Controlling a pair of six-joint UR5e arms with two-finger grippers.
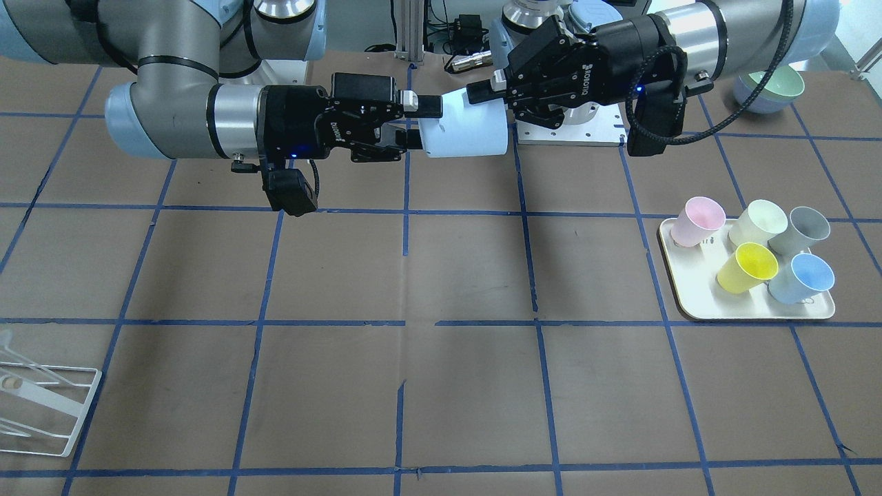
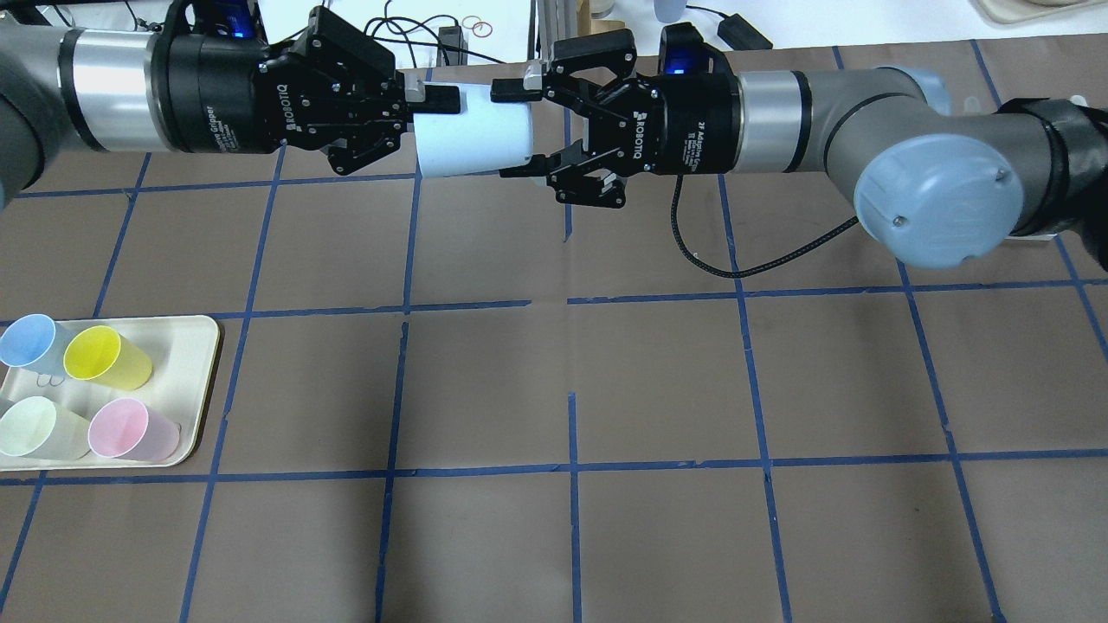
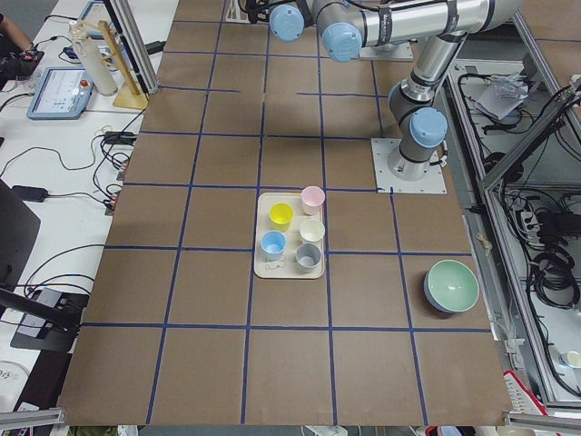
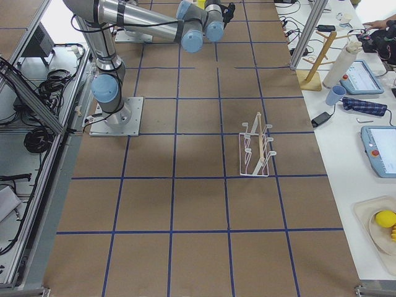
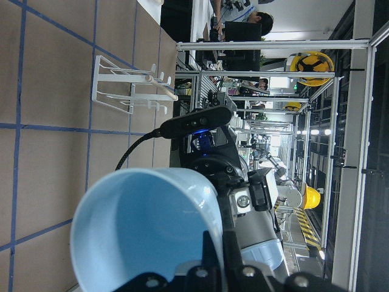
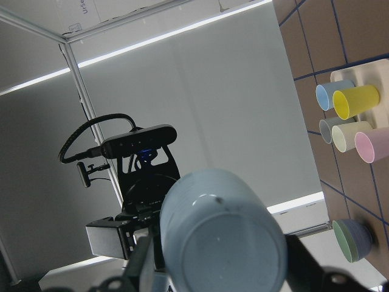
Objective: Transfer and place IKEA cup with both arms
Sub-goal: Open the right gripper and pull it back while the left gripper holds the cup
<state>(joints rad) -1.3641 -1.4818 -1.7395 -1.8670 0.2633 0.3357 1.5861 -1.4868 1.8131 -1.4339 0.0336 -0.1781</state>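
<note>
The IKEA cup (image 1: 465,131) is pale blue and held sideways in the air at the far middle of the table, between both grippers; it also shows in the overhead view (image 2: 472,130). My left gripper (image 2: 433,102) is shut on its rim wall, and the left wrist view looks into its open mouth (image 5: 146,225). My right gripper (image 2: 519,128) is open, its jaws straddling the cup's base with small gaps. That base (image 6: 225,243) faces the right wrist camera.
A cream tray (image 1: 689,303) holds pink, pale-green, grey and yellow cups and an identical blue cup (image 1: 803,275), on my left side. A white wire rack (image 1: 41,406) stands on my right. A green bowl (image 1: 775,86) sits behind the left arm.
</note>
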